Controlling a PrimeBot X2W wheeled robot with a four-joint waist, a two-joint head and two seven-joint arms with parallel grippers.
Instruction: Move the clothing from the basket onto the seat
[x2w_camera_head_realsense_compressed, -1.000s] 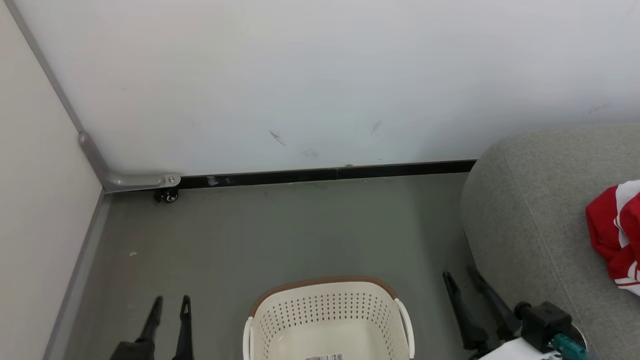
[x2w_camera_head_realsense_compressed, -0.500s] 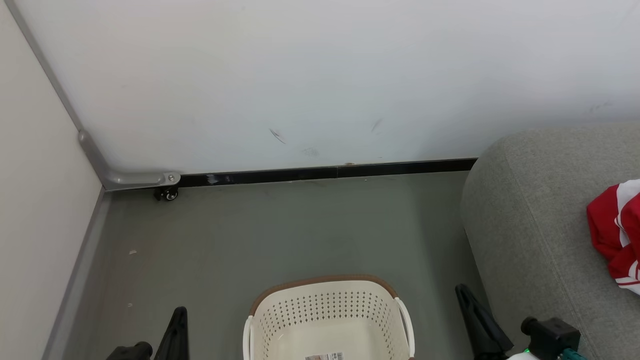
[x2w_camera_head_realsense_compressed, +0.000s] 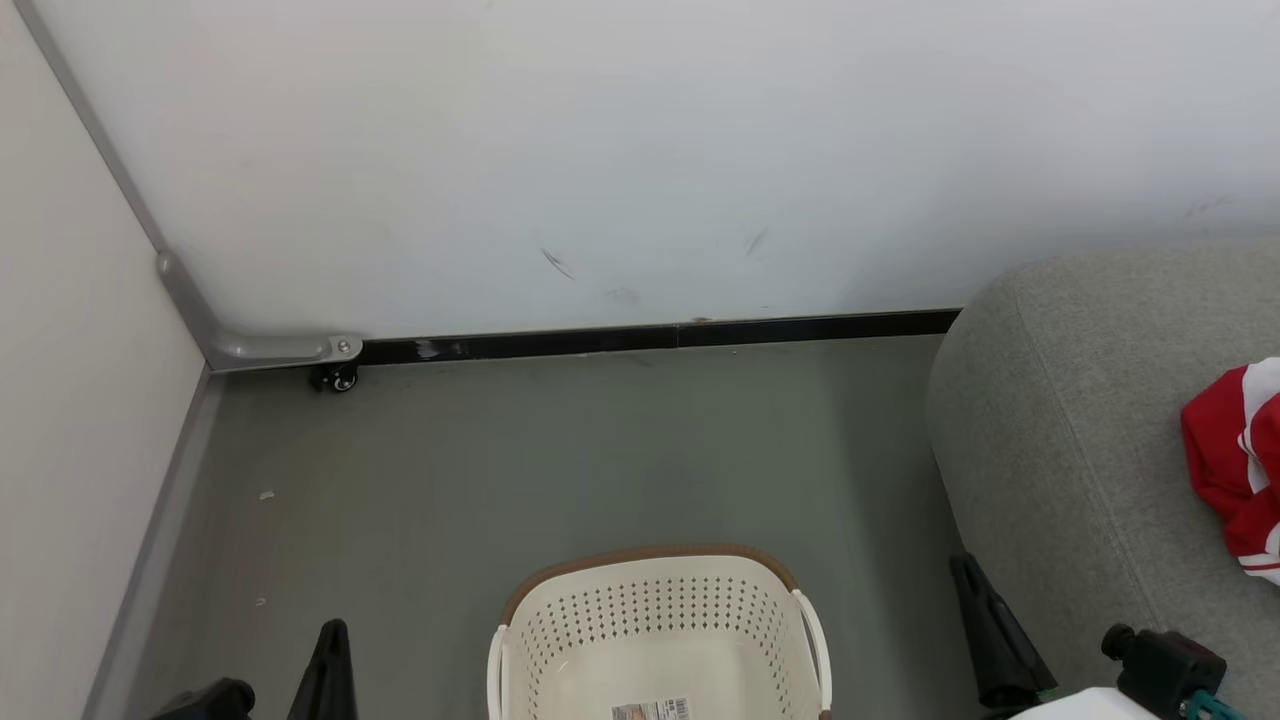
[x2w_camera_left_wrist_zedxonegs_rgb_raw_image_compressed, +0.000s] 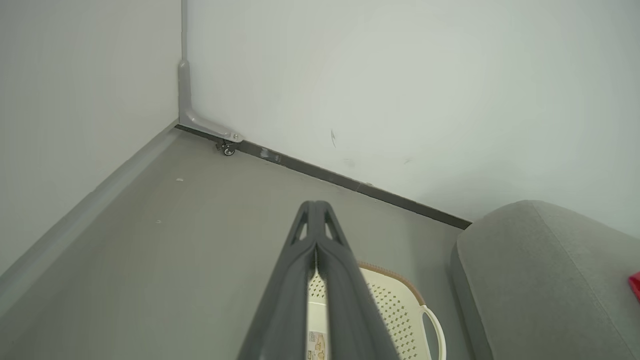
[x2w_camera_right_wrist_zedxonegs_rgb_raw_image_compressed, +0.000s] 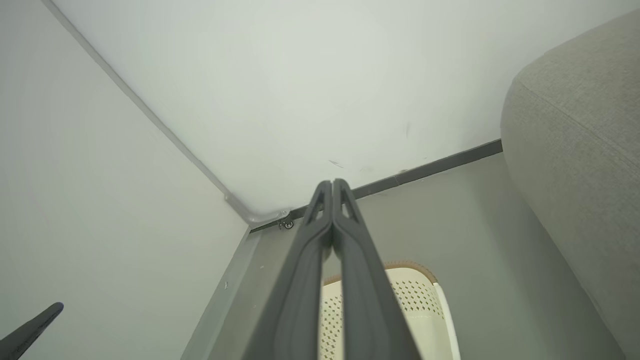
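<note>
Head view: basket (x2w_camera_head_realsense_compressed: 650, 552) sits on the grey floor (x2w_camera_head_realsense_compressed: 560, 450) at bottom centre. The part of its inside in view is bare plastic with a barcode label (x2w_camera_head_realsense_compressed: 650, 711). Red clothing (x2w_camera_head_realsense_compressed: 1225, 450) lies on the seat (x2w_camera_head_realsense_compressed: 1060, 440) at the right edge, well apart from the basket. The left hand (x2w_camera_head_realsense_compressed: 333, 640) is lower left, the right hand (x2w_camera_head_realsense_compressed: 965, 570) lower right just beside the seat.
Left wrist view: left hand closed tight, fingers touching, nothing between them. Basket below the tips, seat to the right, red sliver at the frame edge.
Right wrist view: right hand likewise pressed closed, gripping nothing, above the basket. Seat on the right, left hand's tip lower left.
</note>
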